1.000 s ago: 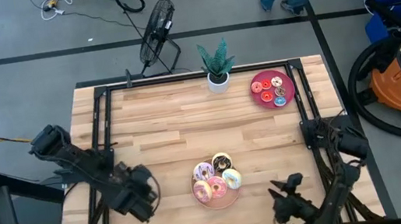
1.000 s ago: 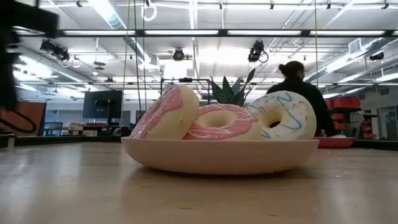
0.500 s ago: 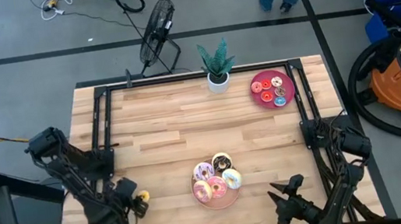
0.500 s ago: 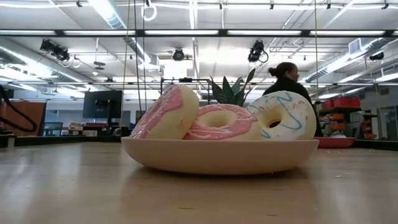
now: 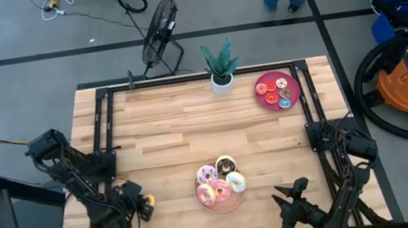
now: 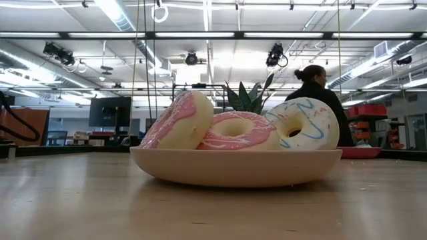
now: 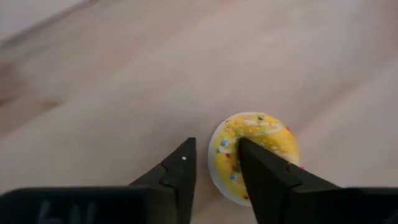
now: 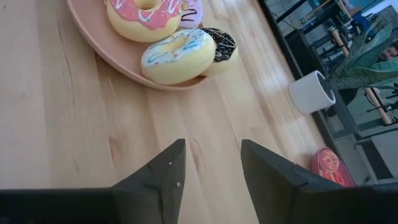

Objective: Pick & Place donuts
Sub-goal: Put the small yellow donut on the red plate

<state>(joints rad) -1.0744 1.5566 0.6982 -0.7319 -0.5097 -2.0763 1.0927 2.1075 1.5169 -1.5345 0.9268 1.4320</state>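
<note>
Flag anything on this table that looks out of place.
One small yellow sprinkled donut lies alone on the bare wooden table, near its left front, away from both plates. The left gripper straddles its edge, one finger through the hole. The other donuts sit on the plates.

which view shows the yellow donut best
The left wrist view: the yellow donut is clear in it, against the left gripper. The high view shows only a yellow speck; low and right wrist views miss it.
</note>
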